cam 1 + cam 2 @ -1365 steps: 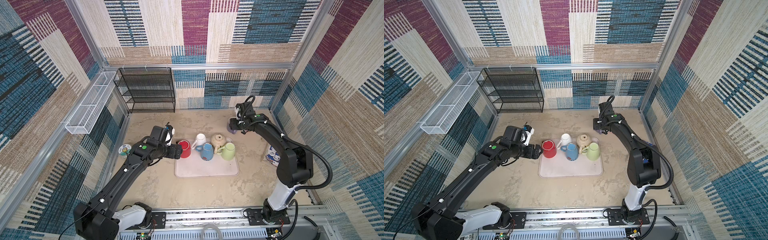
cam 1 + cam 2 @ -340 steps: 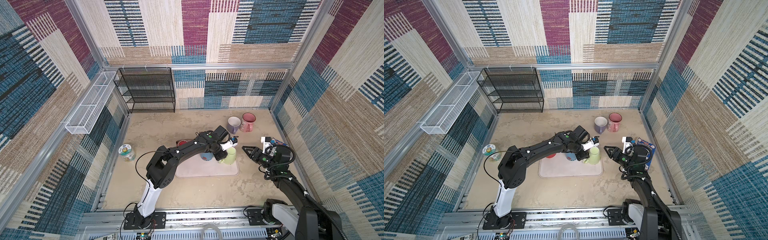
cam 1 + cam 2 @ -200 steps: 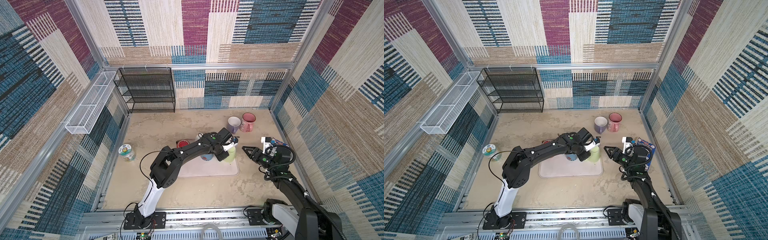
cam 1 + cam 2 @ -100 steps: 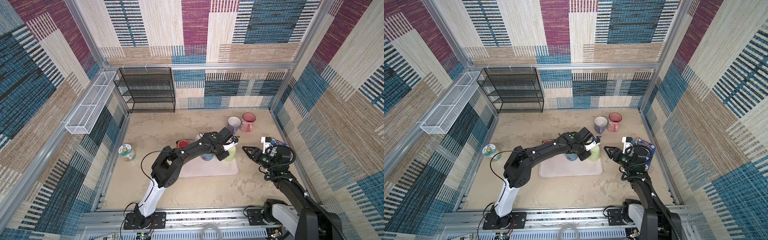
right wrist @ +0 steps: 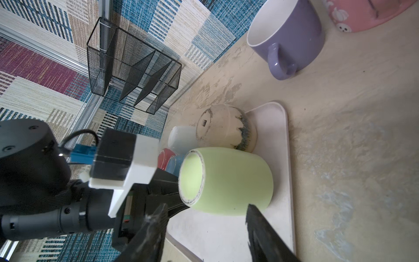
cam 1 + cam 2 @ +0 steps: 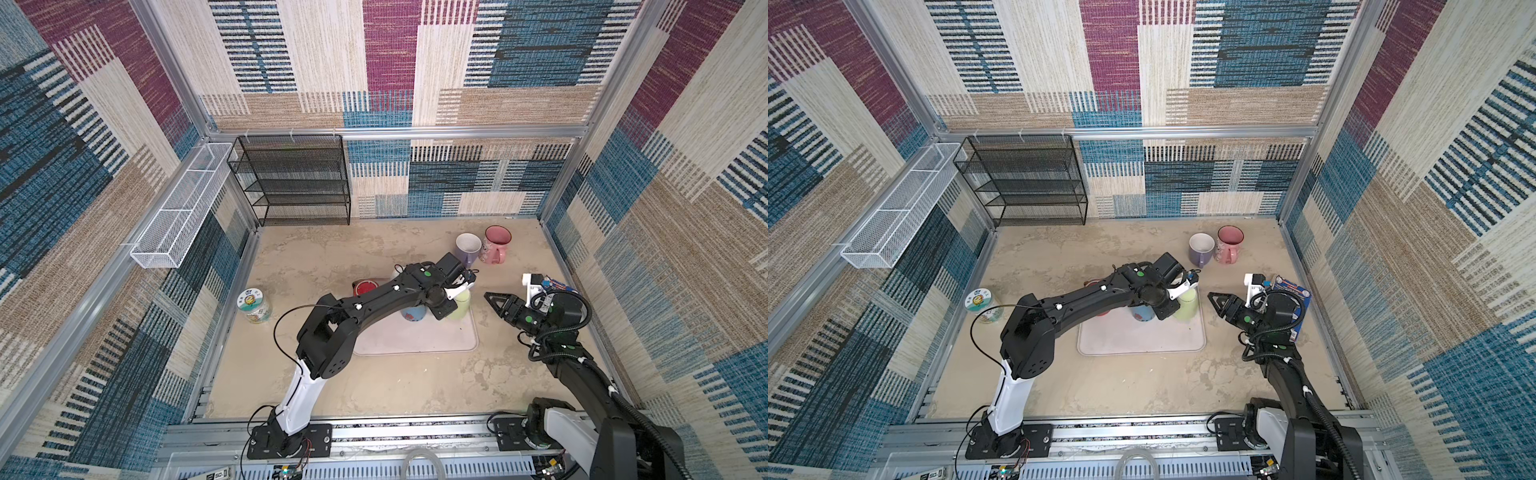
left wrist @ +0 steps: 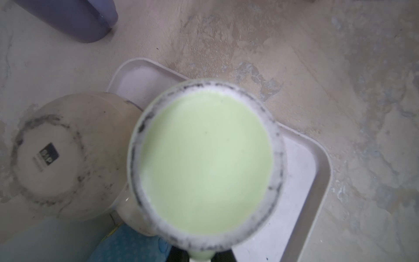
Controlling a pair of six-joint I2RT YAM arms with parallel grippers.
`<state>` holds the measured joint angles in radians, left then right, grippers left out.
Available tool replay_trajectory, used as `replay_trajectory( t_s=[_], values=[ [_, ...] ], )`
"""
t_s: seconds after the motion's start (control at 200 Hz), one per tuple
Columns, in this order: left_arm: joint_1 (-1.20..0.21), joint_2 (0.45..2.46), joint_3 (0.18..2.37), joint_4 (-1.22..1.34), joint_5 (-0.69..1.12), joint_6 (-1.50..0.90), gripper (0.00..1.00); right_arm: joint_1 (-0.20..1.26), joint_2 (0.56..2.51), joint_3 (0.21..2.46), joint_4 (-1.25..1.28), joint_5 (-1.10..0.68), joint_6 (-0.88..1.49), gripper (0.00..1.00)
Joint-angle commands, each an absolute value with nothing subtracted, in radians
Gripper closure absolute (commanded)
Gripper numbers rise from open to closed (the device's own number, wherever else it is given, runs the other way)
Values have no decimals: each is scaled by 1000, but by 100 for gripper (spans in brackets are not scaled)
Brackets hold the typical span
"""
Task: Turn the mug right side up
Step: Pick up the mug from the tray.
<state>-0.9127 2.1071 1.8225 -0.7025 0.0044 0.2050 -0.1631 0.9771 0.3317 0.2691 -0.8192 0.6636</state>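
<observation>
Left wrist view shows our left gripper (image 7: 200,253) clamped on the handle (image 7: 200,258) of the inverted pale green ceramic mug (image 7: 204,163) on the white tray (image 7: 301,172), a hold we judge suited to flipping it, while our right gripper (image 6: 492,299) hovers half-open, empty.

Lab robot cell: aluminium frame (image 6: 415,133), patterned wall panels (image 6: 390,62) all round, left arm (image 6: 374,299) and right arm (image 6: 582,374) bolted to front rail (image 6: 415,434).

left gripper (image 6: 448,308) moved to green mug (image 6: 462,306), handle clamped

Left tool (image 6: 448,306) clamped; right tool (image 6: 492,299) agape.
</observation>
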Motion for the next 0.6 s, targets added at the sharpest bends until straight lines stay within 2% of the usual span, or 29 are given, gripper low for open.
replay_trajectory(
  t_s=[0.0, 0.596],
  values=[
    [-913, 2070, 1825, -672, -11, 187, 100, -162, 974, 332, 289, -831, 652, 42],
    [-884, 1816, 1690, -690, 25, 74, 100, -161, 918, 335, 284, -853, 602, 41]
  ],
)
